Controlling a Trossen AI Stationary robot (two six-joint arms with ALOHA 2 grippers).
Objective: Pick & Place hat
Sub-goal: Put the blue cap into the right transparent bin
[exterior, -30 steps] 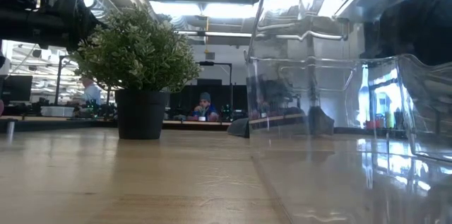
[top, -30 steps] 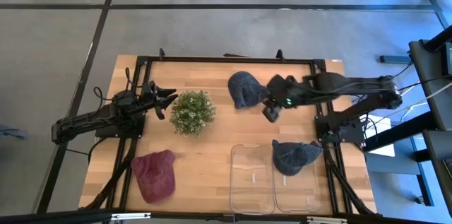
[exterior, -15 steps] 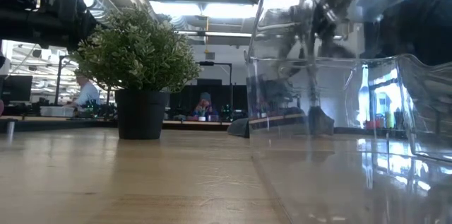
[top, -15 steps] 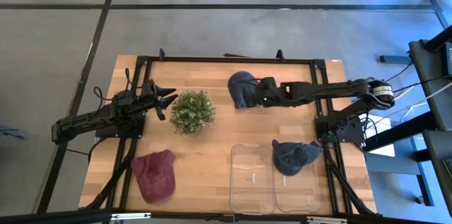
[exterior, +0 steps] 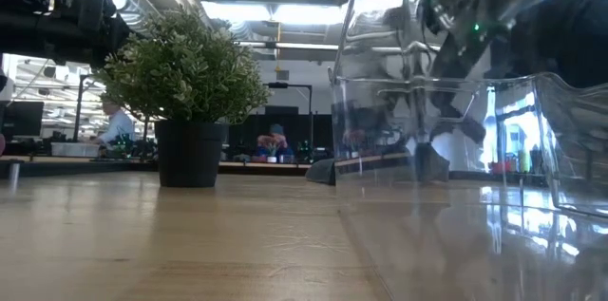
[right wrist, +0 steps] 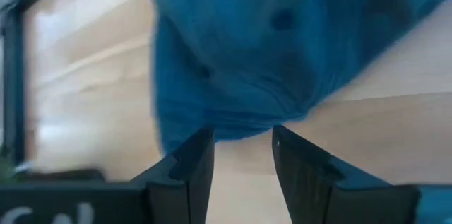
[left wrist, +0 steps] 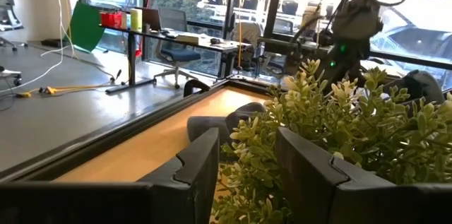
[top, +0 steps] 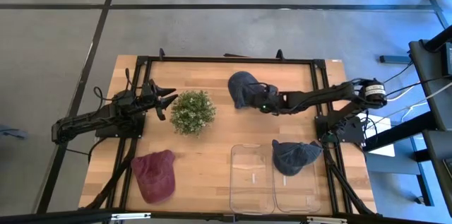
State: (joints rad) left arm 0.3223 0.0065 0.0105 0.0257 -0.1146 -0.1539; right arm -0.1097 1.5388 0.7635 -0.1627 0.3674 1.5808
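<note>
A dark blue hat [top: 242, 87] lies flat on the far middle of the table, and it fills the upper middle of the right wrist view [right wrist: 282, 40]. My right gripper [top: 260, 102] is low at the hat's right rim. It is open [right wrist: 242, 136], with its fingertips just short of the hat's edge; I cannot tell whether they touch. A second blue hat [top: 295, 155] lies over the right clear bin [top: 296, 185]. A red hat [top: 155, 174] lies at the near left. My left gripper [top: 169, 102] waits open [left wrist: 247, 146] beside the plant.
A potted plant [top: 192, 111] stands left of centre, close in front of the left fingers [left wrist: 304, 167]. Two clear bins [top: 251, 178] sit at the near edge and fill the right of the low view [exterior: 437, 102]. Bare wood lies between the plant and the bins.
My right gripper has moved toward the table's left and come down to the blue hat on the far middle; the arm has stretched out low across the table. The hats, the plant and the left arm have stayed put.
</note>
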